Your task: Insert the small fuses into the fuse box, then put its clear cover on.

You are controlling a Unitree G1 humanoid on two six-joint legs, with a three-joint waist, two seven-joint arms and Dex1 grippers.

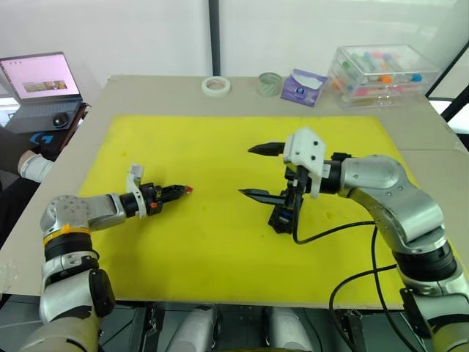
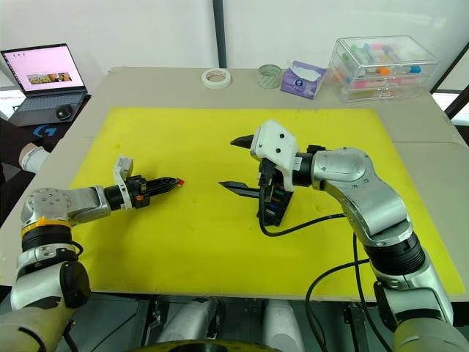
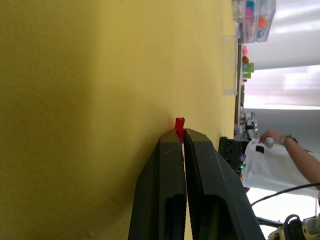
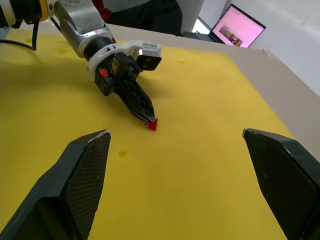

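My left gripper (image 1: 181,191) is shut on a small red fuse (image 1: 188,190), held just above the yellow mat (image 1: 198,249) at its left middle; the fuse (image 3: 179,123) pokes out past the fingertips. My right gripper (image 1: 248,171) is wide open with nothing between its fingers, pointing left towards the left gripper (image 4: 145,114). The black fuse box (image 1: 281,213) lies on the mat under the right wrist, partly hidden by it. A clear rectangular piece (image 3: 228,65) lies farther back on the mat; I cannot tell whether it is the clear cover.
Along the table's far edge are a tape roll (image 1: 216,86), a round jar (image 1: 270,83), a purple pack (image 1: 303,86) and a large clear case of coloured tubes (image 1: 381,73). A laptop (image 1: 44,84) and a person's arm (image 1: 33,165) are at the left. A black cable (image 1: 344,227) hangs off the right arm.
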